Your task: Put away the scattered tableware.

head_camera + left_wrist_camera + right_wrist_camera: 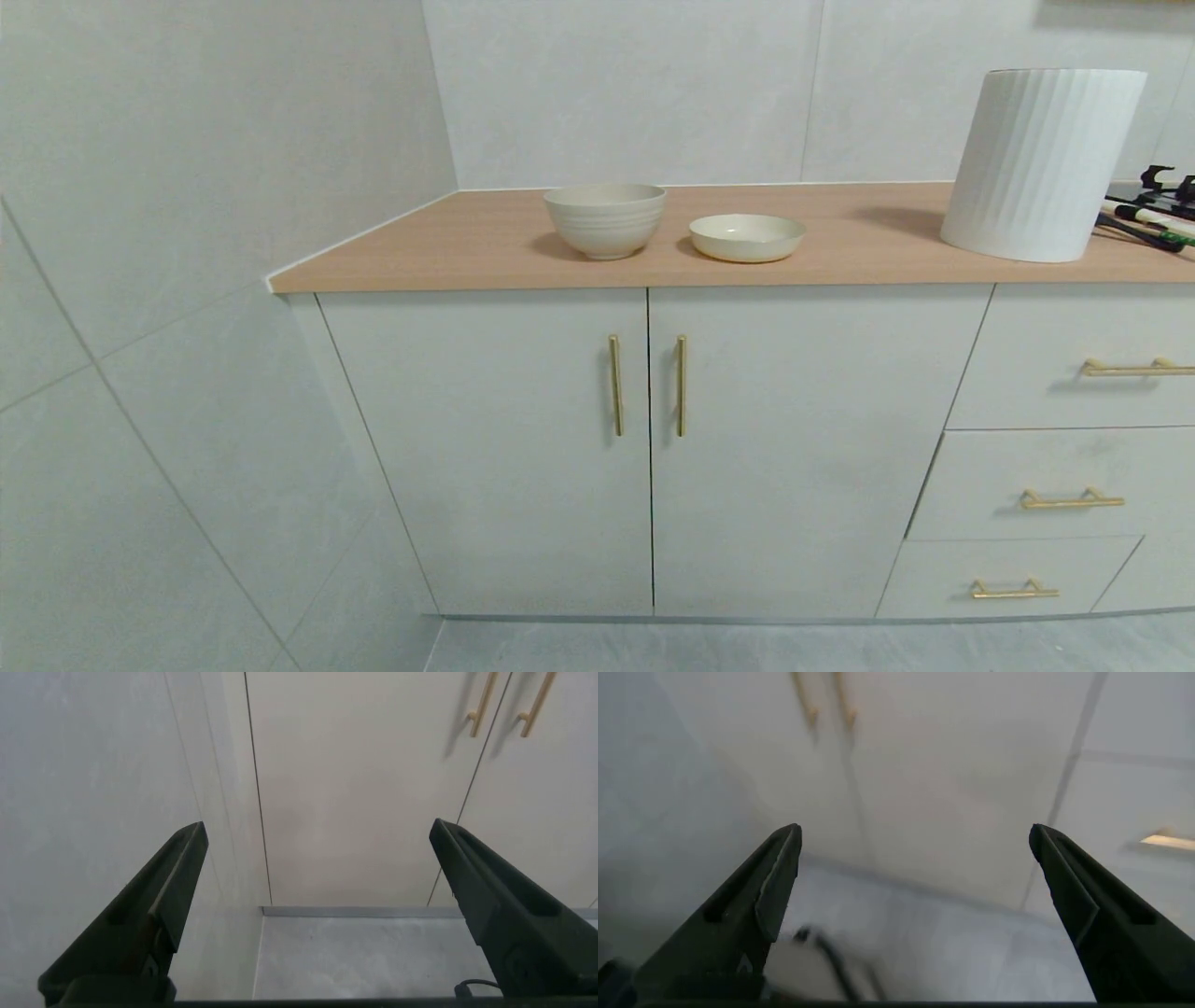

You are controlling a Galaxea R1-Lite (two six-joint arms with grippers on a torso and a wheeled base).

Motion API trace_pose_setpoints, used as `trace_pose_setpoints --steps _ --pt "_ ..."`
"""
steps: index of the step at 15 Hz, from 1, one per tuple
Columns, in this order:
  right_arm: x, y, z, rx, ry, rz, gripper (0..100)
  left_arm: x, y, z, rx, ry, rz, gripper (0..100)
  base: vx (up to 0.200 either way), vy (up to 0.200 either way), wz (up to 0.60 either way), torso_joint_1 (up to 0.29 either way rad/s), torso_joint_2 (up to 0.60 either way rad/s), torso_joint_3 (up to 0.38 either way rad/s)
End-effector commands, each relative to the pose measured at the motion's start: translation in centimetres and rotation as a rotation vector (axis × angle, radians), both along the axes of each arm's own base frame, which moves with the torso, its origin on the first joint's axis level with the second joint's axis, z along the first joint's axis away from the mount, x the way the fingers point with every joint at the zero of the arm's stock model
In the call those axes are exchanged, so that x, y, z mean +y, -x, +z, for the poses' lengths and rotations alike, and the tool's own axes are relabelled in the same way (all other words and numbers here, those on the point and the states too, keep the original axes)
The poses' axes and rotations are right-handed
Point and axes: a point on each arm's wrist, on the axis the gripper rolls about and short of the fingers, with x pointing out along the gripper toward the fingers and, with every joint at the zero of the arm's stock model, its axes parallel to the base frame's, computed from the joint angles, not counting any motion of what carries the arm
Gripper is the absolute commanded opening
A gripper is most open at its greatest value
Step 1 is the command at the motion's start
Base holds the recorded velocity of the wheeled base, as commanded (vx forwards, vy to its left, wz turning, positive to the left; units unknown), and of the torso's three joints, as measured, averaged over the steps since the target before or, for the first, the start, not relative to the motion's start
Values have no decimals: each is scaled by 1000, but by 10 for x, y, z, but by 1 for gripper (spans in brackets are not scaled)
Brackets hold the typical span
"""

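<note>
Two pieces on desk (448, 252) — bowl (605, 219), dish (747, 236) just beside. Wide open, empty: left hand (318, 835), right hand (915, 835) (low, before cabinet (794, 448)) — likely open door first.

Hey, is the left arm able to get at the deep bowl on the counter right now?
Probably yes, once raised: the bowl stands free near the counter edge, apart from the dish. The left end effector hangs open, low by the cabinet doors.

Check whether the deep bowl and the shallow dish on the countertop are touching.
Apart. The head view shows the deep bowl and the shallow dish side by side, with a strip of bare countertop between them.
</note>
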Motion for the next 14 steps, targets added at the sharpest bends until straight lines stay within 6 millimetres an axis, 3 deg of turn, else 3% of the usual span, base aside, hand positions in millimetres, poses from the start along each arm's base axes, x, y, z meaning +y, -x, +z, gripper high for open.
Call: trace_pose_setpoints --steps 1,4,8,14 --pt "20 -87 38 276 19 189 100 0 0 0 2 0 0 100 0 0 0 0 0 0" --pt "44 -138 52 318 42 282 100 0 0 0 2 0 0 100 0 0 0 0 0 0" --pt "86 -202 49 350 60 368 100 0 0 0 2 0 0 100 0 0 0 0 0 0" --pt "134 -271 41 373 74 429 100 0 0 0 2 0 0 100 0 0 0 0 0 0"
